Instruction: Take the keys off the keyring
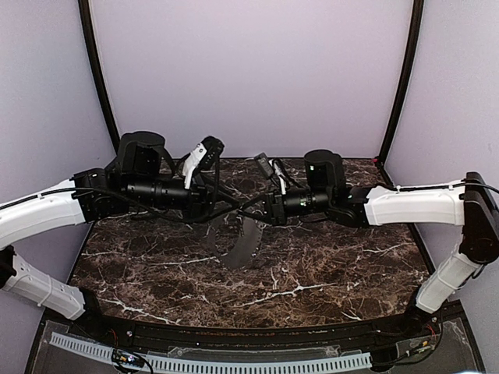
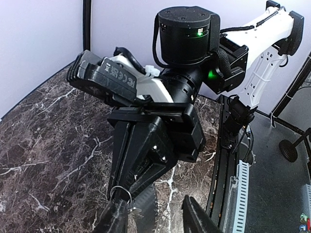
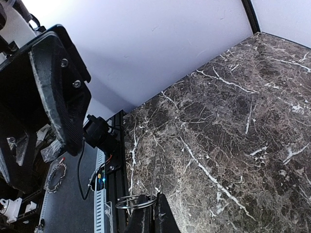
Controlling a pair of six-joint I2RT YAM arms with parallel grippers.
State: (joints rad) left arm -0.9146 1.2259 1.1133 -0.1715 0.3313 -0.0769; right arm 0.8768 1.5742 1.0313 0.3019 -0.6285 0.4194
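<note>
The keyring (image 3: 137,202) is a thin silver wire ring. My right gripper (image 3: 153,216) is shut on its edge, and the ring sticks out to the left of the fingertips. In the left wrist view the same keyring (image 2: 121,193) sits at the black right gripper's tip, right against my left gripper's left finger (image 2: 114,218). My left gripper (image 2: 155,221) is open with its fingers well apart. A small silvery piece (image 2: 134,209), perhaps one of the keys, hangs under the ring. From above, both grippers (image 1: 228,214) (image 1: 253,212) meet tip to tip over the table's middle.
A grey strip with a toothed edge (image 1: 245,243) shows below the two grippers; I cannot tell what it is. The marble table (image 1: 327,265) lies under both arms. A white slotted cable duct (image 1: 234,362) runs along the near edge.
</note>
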